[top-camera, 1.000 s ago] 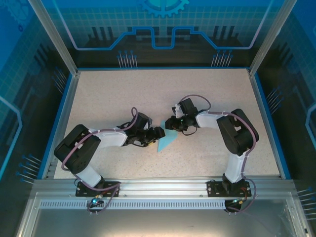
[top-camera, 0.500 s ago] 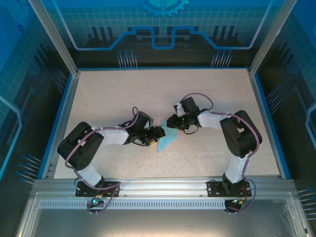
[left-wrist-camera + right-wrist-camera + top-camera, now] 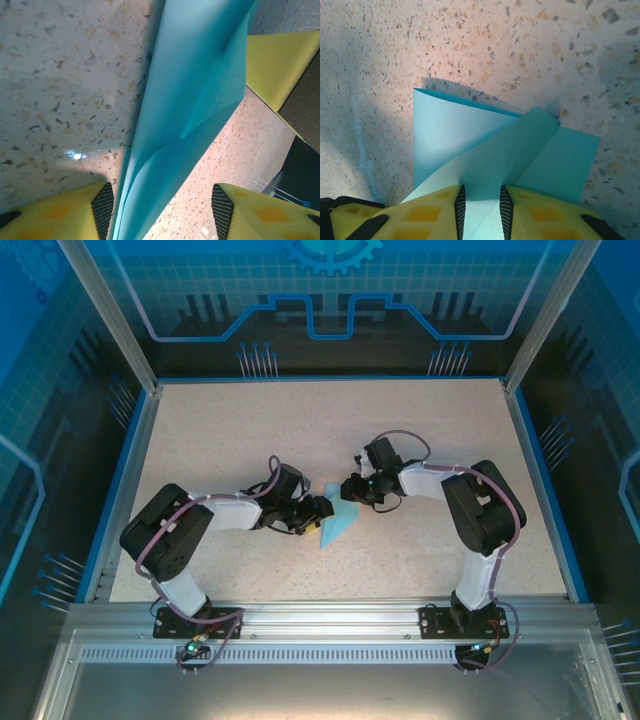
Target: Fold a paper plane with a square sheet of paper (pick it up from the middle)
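Speckled beige stone-look surface (image 3: 300,430) fills the enclosure floor, and near its middle lies the light-blue sheet of paper (image 3: 338,528), partly folded into a narrow, slanted shape between the two arms.

In the left wrist view the sheet of paper (image 3: 195,85) runs as a long creased strip from the upper right down to the lower edge, with one layer lifted off the surface and casting a shadow beside it. In the right wrist view the sheet of paper (image 3: 450,135) shows several overlapping layers, one flap raised and drawn down toward the camera.

The right claw (image 3: 482,200) is low over that raised flap, with the blue paper showing through the narrow slot between its yellow fingers (image 3: 420,215). From above, the right claw (image 3: 347,490) sits at the far end of the paper.

The left claw (image 3: 160,200) stands with its jaws well apart; the strip passes between them, close beside the left-hand finger, and is not gripped. From above, the left claw (image 3: 320,508) is at the paper's left edge. A further yellow finger (image 3: 274,62) shows just past the strip's far end.

Both arms reach inward from their bases at the near edge.
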You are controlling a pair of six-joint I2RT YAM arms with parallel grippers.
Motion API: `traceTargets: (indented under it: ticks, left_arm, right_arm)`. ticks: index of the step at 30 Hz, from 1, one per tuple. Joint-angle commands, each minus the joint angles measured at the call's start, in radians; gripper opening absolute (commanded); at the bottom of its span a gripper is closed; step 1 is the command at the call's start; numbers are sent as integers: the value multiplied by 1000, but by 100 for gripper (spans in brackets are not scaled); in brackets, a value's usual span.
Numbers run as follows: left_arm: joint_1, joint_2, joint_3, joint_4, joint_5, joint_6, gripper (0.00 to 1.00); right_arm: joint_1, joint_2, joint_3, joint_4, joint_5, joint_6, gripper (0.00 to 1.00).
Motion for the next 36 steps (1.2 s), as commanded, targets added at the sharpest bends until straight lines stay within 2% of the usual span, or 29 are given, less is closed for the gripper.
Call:
traceTargets:
  ticks: [1, 15, 19, 28, 32, 36]
  left_arm:
    - [-23, 59, 31, 55, 91, 9, 55]
    - [-23, 39, 43, 19, 61, 50, 29]
    - [-22, 23, 41, 15, 43, 59, 25]
    - [-23, -42, 33, -13, 5, 108, 3]
    - [-23, -103, 56, -122, -48, 161, 2]
    - [-22, -201, 122, -351, -180, 256, 2]
  right_arm:
    - [-19, 33, 8, -31, 20, 18, 28]
    - [-20, -50, 3, -13, -55, 1, 29]
    - [-20, -69, 0, -16, -59, -4, 29]
    - [-20, -158, -21, -37, -17, -17, 32]
    - [-20, -233, -33, -83, 70, -30, 36]
    - [-20, -302, -49, -118, 155, -40, 43]
